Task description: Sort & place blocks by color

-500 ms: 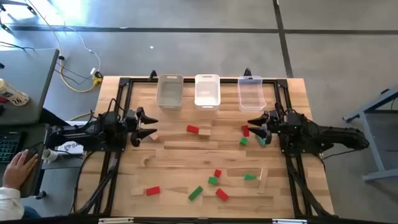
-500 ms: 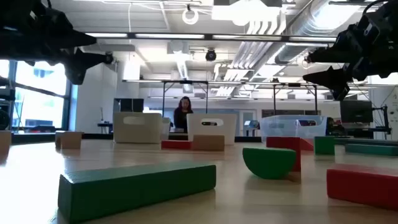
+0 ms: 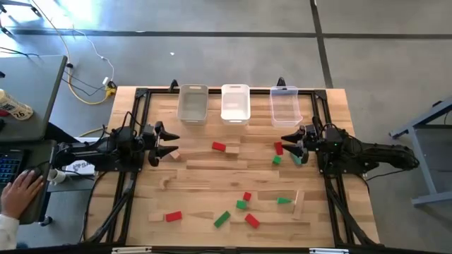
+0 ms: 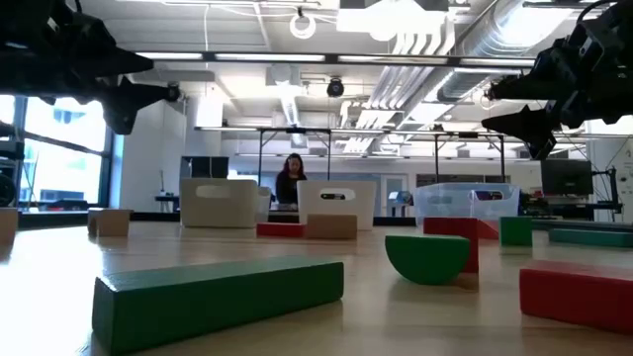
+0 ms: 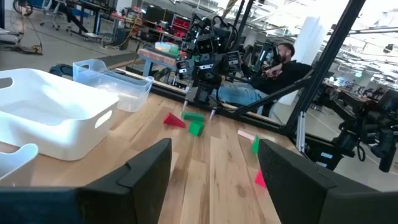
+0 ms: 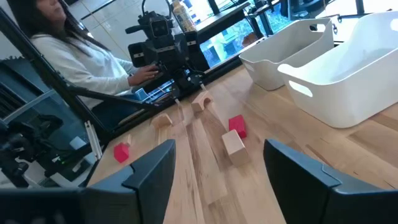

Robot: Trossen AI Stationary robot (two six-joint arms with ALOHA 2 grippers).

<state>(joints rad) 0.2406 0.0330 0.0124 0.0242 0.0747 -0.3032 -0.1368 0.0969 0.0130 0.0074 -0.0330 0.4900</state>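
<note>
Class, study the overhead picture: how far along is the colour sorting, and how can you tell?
Done: nothing shows. The three bins at the far edge look empty. In hand: nothing; the left gripper and right gripper hover open at the table's sides. Left: everything, including the red block, the long green block and the plain wooden ones.

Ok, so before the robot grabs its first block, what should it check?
1. Left gripper open and empty: ok.
2. Right gripper open and empty: ok.
3. Three bins lined up along the far edge: ok.
4. Bins empty: all three look empty from the wrist views.
5. Blocks within reach: ok; a red block and a green block lie just by the right gripper.
6. Person's hand off the table: ok.
</note>
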